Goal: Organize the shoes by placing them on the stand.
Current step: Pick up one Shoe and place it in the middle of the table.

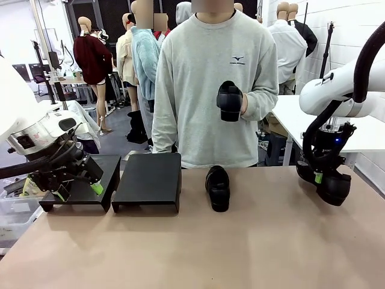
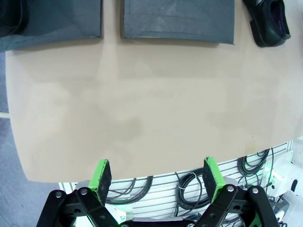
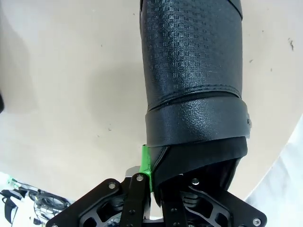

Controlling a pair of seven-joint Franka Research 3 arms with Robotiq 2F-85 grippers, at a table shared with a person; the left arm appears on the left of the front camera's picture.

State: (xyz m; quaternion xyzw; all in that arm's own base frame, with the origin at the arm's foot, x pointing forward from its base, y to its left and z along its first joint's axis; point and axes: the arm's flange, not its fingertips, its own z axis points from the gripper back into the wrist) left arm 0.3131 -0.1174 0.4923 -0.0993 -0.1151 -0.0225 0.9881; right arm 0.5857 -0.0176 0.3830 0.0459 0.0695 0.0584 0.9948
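Observation:
My right gripper hangs at the table's right side, shut on a black shoe. In the right wrist view this shoe points away over the tabletop, and the gripper pinches its heel rim, with one green pad showing. A second shoe lies mid-table, also seen as the shoe. The person holds a third shoe at chest height. The stand is two black risers, the left riser and the right riser. My left gripper is open in front of the left riser, empty between its fingers.
The person stands at the table's far edge behind the risers. In the left wrist view the risers lie along the top, beyond bare tabletop; the table's near edge and cables are just ahead of the fingers. A white table stands at back right.

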